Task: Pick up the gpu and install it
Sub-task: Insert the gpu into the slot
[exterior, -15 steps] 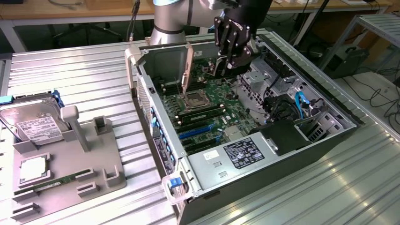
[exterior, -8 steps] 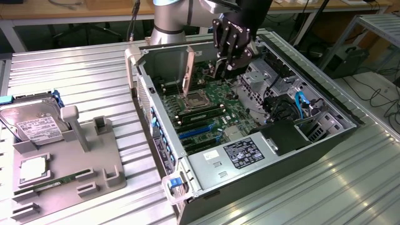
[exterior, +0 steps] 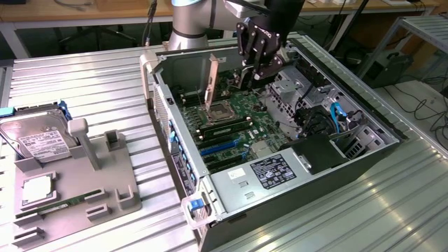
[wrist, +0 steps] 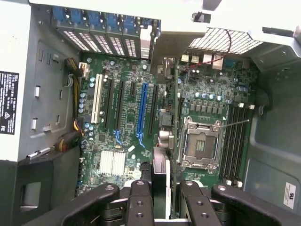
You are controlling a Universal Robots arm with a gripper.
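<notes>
gripper (exterior: 253,71) | jaws clamped on gpu (wrist: 160,176), edge-on above motherboard (exterior: 231,113) | seemingly aligning with a slot (wrist: 154,108) for seating

Labels on the power supply (exterior: 274,173) and hard drive (exterior: 39,142) are unreadable.

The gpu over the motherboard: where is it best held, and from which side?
By its upper edge, from above, as the gripper grips it. The gpu hangs on edge, so its lower edge is free toward the motherboard slots.
</notes>
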